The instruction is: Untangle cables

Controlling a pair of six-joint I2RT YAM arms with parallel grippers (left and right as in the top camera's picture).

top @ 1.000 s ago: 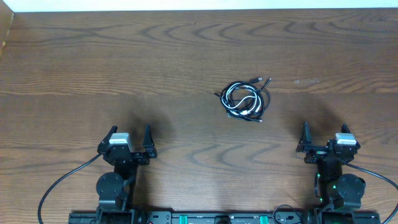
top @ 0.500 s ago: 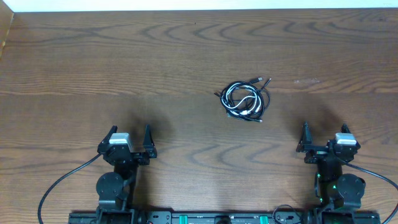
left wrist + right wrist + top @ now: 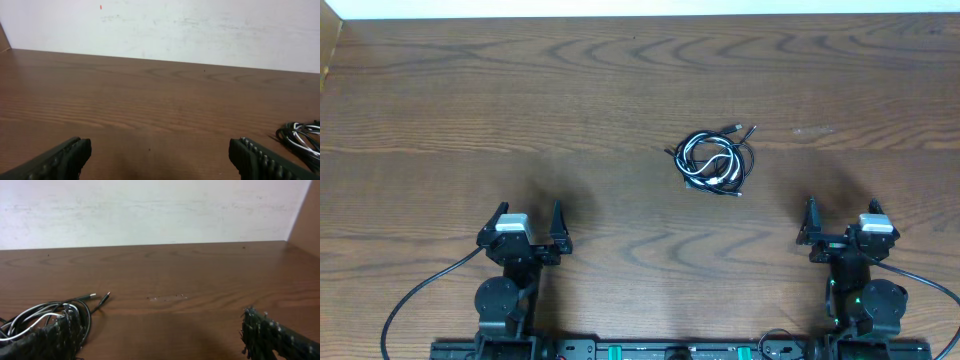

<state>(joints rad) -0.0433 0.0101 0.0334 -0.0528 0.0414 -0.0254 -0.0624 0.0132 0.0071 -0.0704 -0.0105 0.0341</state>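
On the brown wooden table [image 3: 470, 100] the cables [image 3: 717, 161] lie as one small tangled bundle, black and white cords wound into loose loops that cross over each other. From the far right side of the bundle two thin ends with small silver plugs [image 3: 745, 129] stick out and lie flat on the wood. Nothing touches the cables. Well apart from the cables, on their near side and to their left, stands the left gripper [image 3: 528, 214]; its two fingers are spread wide with nothing between them, so it is released and empty. Also on the near side of the cables but to their right, somewhat closer to them, stands the right gripper [image 3: 841, 214], and it is released too, fingers wide apart and nothing held. From the left wrist camera the two dark ribbed fingertips [image 3: 60, 159] appear at the lower corners with bare wood between them, and the cables show only partly at the right edge, beyond the right fingertip. From the right wrist camera the cables are at the lower left, beyond the left fingertip, which hides a part of the loops, and one plug end points away from the bundle to the right. Behind the cables, at the far edge of the table, rises a white wall [image 3: 150, 205]. Thick black wires [image 3: 420, 290] curve out from the grippers, far on the near side of the cables
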